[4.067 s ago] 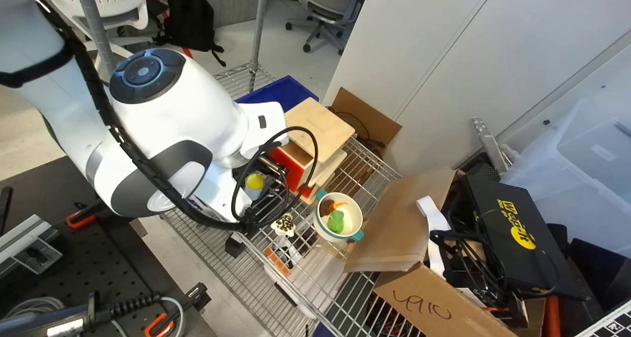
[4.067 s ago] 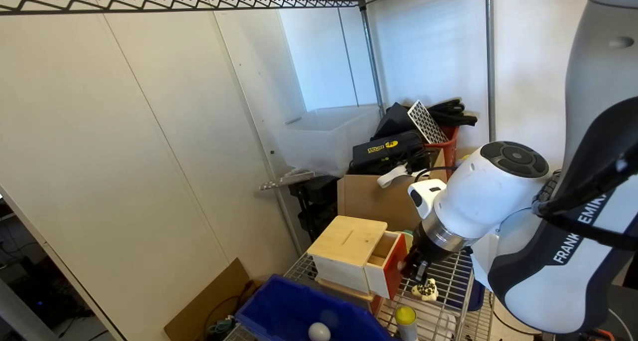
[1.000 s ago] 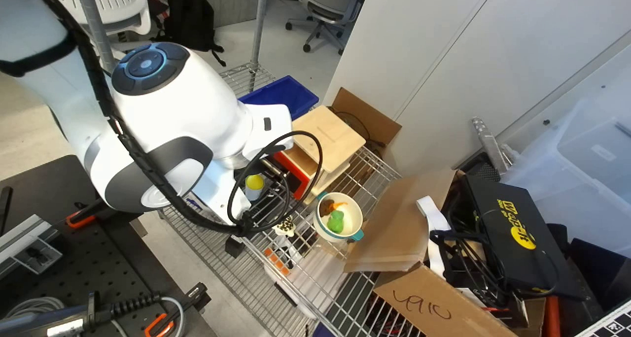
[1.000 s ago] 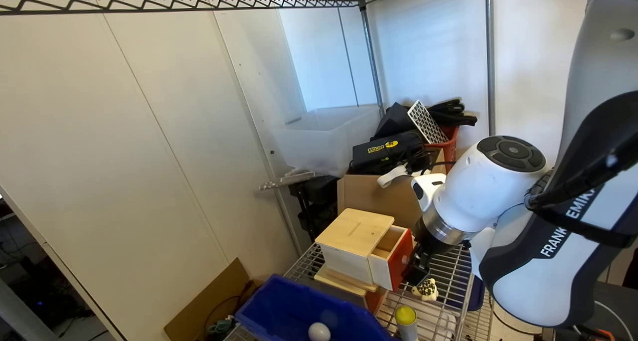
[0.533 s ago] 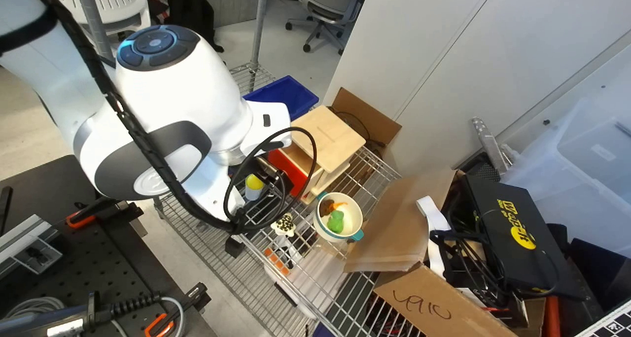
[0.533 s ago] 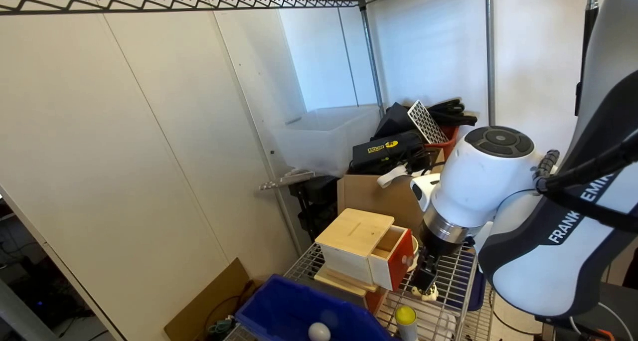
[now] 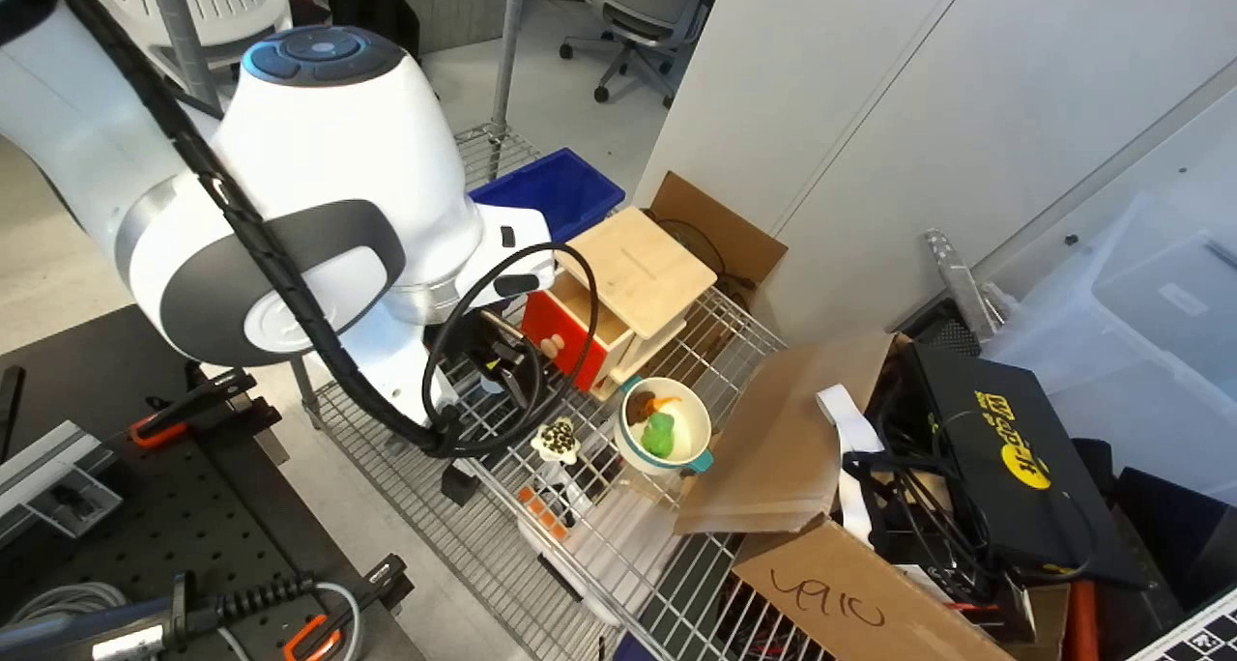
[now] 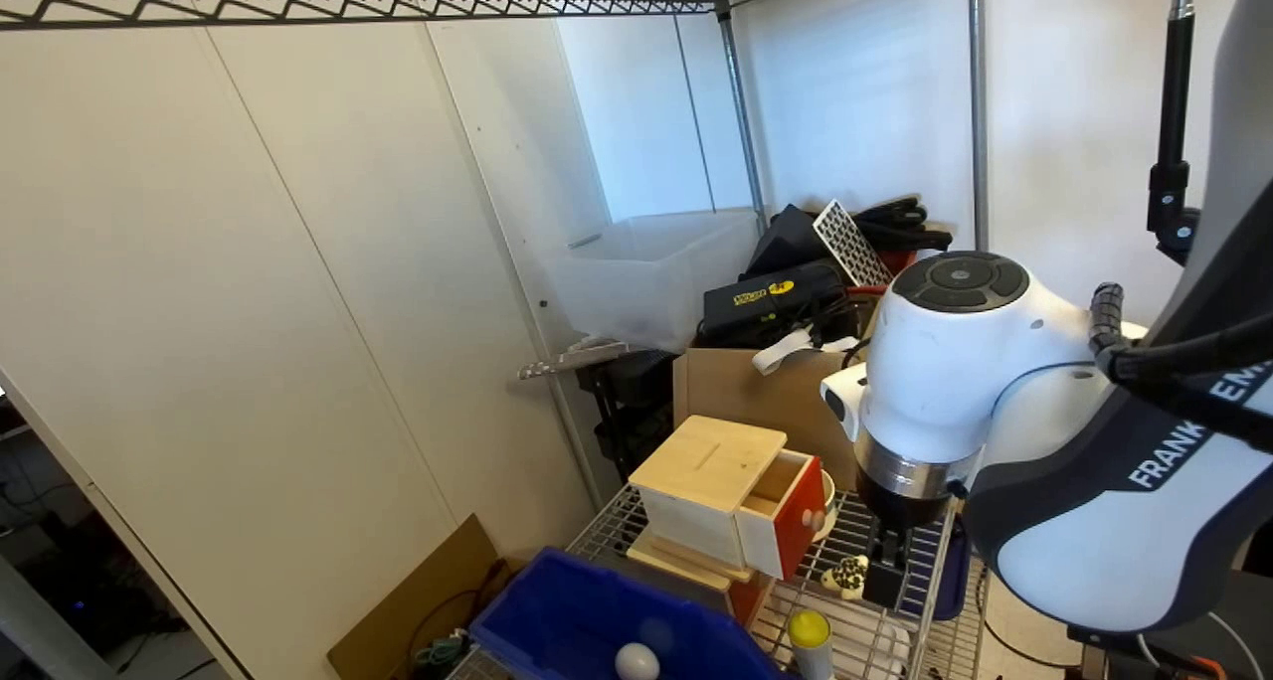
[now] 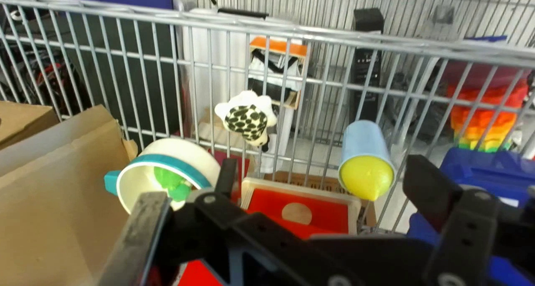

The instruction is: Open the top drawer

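Observation:
The top drawer (image 8: pixel 799 521) juts partway out of its light-wood cabinet (image 8: pixel 696 466), its inside visible from above. In an exterior view its red front (image 7: pixel 560 342) carries a round wooden knob (image 7: pixel 552 346). My gripper (image 8: pixel 885 586) points down over the wire shelf, apart from that front with a gap between them. In the wrist view the gripper (image 9: pixel 324 171) is wide open, nothing between its fingers. Beyond it the lower red drawer (image 9: pixel 330 213) sits in its wooden frame. Much of the upper front is hidden there by the gripper's own body.
A blue bin (image 8: pixel 557 600) with a white ball flanks the cabinet. On the wire shelf stand a yellow-topped cup (image 9: pixel 368 152), a spotted toy (image 9: pixel 246 118) and a teal-handled bowl (image 7: pixel 633 448). A cardboard box (image 7: pixel 763 448) lies beyond the bowl.
Four seconds ago my gripper was at the drawer's knob; the cabinet's upper part has since shifted slightly. Over the last second the gripper backed off and swung downward, while the drawer stayed out.

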You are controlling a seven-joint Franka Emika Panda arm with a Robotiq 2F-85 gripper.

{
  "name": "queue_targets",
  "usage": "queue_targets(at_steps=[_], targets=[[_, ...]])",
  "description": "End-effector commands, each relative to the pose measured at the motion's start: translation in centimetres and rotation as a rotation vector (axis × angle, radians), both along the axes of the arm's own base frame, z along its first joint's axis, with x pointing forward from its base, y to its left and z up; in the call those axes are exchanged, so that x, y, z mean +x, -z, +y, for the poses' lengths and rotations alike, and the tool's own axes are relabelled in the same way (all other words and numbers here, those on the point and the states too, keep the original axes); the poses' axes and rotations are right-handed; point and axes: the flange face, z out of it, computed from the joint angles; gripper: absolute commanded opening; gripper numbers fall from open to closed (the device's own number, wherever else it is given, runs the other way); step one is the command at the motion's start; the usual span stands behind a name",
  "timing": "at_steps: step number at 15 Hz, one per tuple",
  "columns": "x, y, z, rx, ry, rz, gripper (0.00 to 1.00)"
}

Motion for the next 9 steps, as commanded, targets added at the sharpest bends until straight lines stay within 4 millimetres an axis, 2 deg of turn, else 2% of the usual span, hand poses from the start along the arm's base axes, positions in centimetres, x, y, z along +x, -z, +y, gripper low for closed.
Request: queue_targets(at_steps=[1, 9], targets=[[-0.7, -1.0, 0.8, 0.004, -0.010, 0.101, 1.00], [-1.0, -3.1, 2.2, 0.013, 0.000, 0.184, 1.00]])
